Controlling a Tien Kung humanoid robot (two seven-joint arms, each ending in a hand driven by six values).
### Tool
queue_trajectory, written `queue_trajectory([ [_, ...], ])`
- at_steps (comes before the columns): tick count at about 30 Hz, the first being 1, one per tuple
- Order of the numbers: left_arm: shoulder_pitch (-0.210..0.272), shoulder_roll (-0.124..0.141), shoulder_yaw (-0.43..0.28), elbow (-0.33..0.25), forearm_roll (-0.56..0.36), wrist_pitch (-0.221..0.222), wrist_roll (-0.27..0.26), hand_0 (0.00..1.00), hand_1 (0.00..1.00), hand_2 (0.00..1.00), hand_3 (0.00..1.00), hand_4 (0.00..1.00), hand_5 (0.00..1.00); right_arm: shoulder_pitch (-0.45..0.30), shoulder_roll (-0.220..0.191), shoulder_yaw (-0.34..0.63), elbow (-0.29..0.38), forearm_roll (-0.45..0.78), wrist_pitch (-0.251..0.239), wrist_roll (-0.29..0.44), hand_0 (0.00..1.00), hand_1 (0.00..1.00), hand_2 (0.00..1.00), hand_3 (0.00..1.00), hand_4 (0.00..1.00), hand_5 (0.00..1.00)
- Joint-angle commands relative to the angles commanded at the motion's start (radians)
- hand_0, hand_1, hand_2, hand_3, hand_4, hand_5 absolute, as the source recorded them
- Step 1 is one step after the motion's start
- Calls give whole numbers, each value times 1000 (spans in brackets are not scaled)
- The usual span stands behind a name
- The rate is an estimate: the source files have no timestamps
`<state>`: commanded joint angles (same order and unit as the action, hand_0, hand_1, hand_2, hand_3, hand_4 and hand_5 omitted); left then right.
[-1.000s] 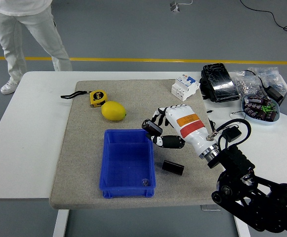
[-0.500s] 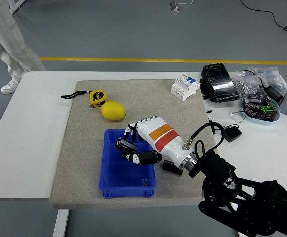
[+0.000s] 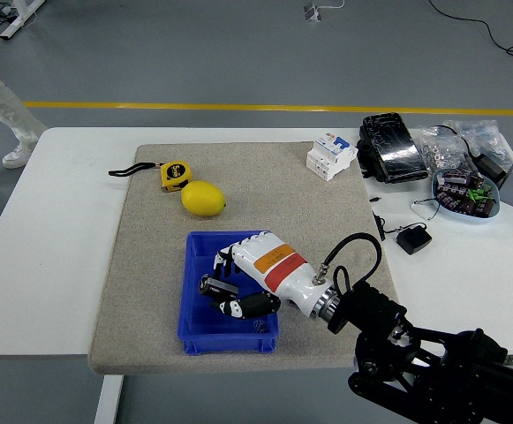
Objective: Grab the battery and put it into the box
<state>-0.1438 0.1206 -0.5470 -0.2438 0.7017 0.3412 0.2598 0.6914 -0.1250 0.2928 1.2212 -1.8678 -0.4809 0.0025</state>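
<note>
Right arm (image 3: 433, 371) reaches in from lower right, white hand (image 3: 254, 276) palm down, fingers (image 3: 230, 308) curled around a dark cylinder.

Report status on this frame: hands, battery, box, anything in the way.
Right robot hand over the blue box, shut on the battery. Not yet released. Left hand out of view. Nothing blocking; lemon sits clear behind the box.

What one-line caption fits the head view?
Right hand holds the battery inside the blue box, with lemon and tape measure behind on the mat.
</note>
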Motion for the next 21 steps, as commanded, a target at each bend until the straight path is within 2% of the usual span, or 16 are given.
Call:
queue_trajectory([
  [1,1,0,0,0,0,0,0,552,525,586,572,636,574,0,0,1,-1,2,-3,2,347,449,517,597,823,314],
  [2,1,0,-1,0,1,0,0,552,523,586,572,637,575,1,0,3,-3,2,-6,3,363,504,665,693,862,332],
  [7,1,0,-2,0,4,0,1,552,523,586,572,637,575,4,-2,14,-9,6,-22,8,363,504,665,693,862,332],
  [8,2,0,-3,0,4,0,2,551,522,585,572,637,574,4,-3,18,-9,7,-24,10,371,519,703,749,883,345],
  [13,0,-1,-2,0,4,0,2,551,522,585,572,637,574,-2,-19,54,2,8,-25,14,371,519,703,749,883,345],
  [18,-4,-1,4,1,-8,2,-3,552,522,585,572,637,574,-24,-78,117,42,-14,-14,6,375,520,701,736,888,353],
  [21,-6,-2,10,2,-19,4,-7,552,524,585,573,636,574,-56,-134,168,77,-36,-9,-2,376,516,690,712,900,356],
])
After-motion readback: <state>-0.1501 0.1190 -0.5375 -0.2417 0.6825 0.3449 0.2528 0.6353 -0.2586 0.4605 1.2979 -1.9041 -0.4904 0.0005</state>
